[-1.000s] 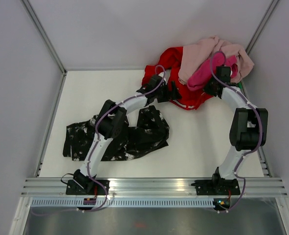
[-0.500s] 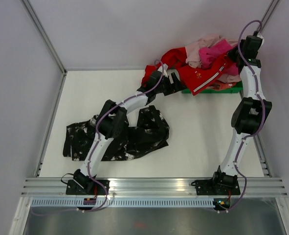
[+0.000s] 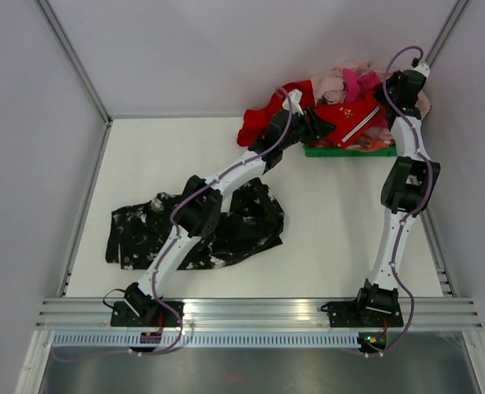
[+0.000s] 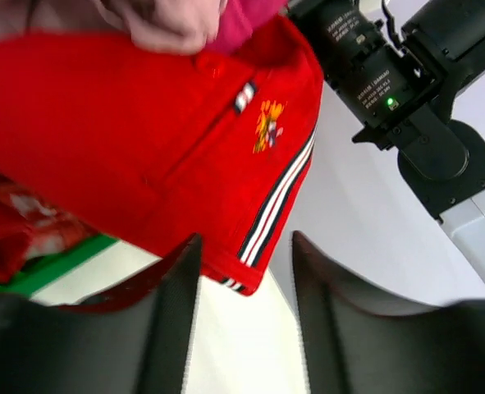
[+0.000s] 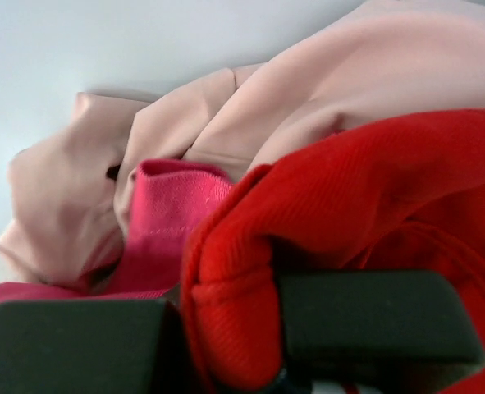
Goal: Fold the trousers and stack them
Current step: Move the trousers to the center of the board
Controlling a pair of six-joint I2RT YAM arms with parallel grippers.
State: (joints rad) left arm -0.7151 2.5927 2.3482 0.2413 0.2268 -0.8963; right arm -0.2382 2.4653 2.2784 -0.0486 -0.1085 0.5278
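While both arms are out at the far pile, trousers (image 3: 139, 234): near-left on the bench (image 3: 144, 156), well apart from both end effectors, back toward the bases.
axis: long axis roughly left-right across the bench; crumpled heap, legs not laid out, nothing folded yet.
nearer arm: left arm (image 3: 226, 176); its links pass over the trousers. Right base sits well off to the right.
trousers fabric: black with white blotches all over, limp, thin-looking, wrinkled; outline irregular, can't pick out the waistband.
left end effector (image 4: 246, 240): jaws about half apart, clamping nothing; hem corner of the red garment (image 4: 144, 148) hangs at the gap.
red garment: matte knit, striped trim, small stitched emblem; hangs raised, draping over the green tray (image 3: 340, 151).
right end effector (image 5: 226, 345): pinched tight on a thick fold of the red garment, up at far right.
pink clothes (image 3: 353, 82): pale and hot pink, soft, fleecy, bunched on top, farthest back.
next move, my read: right lets go, both swing back near-left; left has the shorter trip.
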